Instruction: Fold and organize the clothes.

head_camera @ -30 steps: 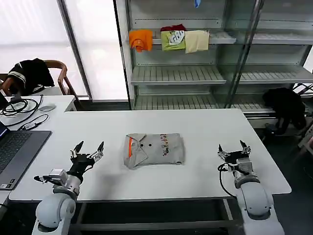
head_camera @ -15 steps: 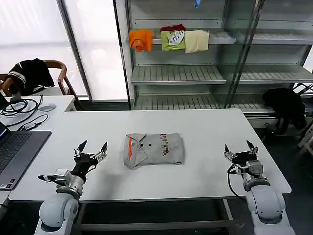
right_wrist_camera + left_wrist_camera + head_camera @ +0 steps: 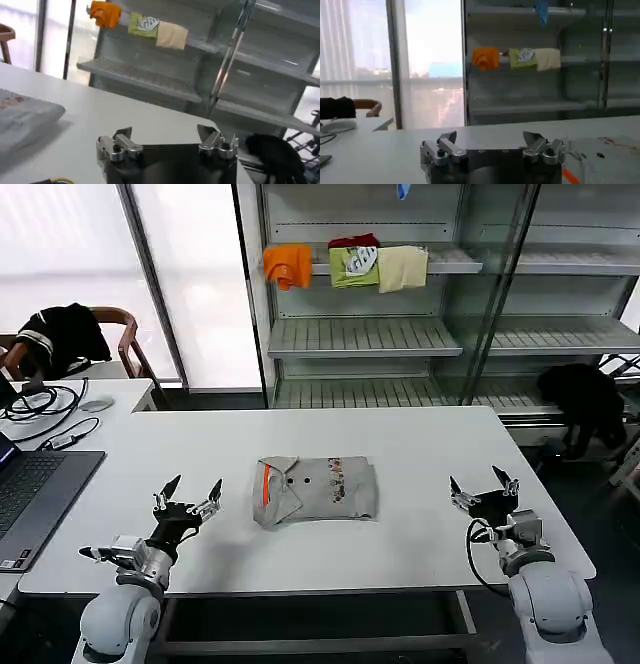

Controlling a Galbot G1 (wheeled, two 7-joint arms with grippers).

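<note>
A light grey collared shirt (image 3: 317, 490) lies folded at the middle of the white table (image 3: 320, 434), with an orange inner band at its collar and a small multicoloured print. One edge of the shirt (image 3: 605, 150) shows beside my left gripper (image 3: 492, 141), and a corner of the shirt (image 3: 25, 117) shows off to one side of my right gripper (image 3: 165, 137). My left gripper (image 3: 193, 492) stands open over the table, left of the shirt and apart from it. On the shirt's other side my right gripper (image 3: 482, 485) is open near the table's right end. Neither holds anything.
A laptop (image 3: 30, 494) with cables and a mouse sits on the side desk at left. Orange (image 3: 288, 264), green (image 3: 354, 264) and cream (image 3: 402, 268) folded garments lie on the metal shelf behind. Black garments hang on a chair (image 3: 60, 334) and at right (image 3: 585, 399).
My right gripper drew back towards the table's front right, then edged slightly left again. My left gripper shifted a little towards the shirt. The shirt has not moved.
</note>
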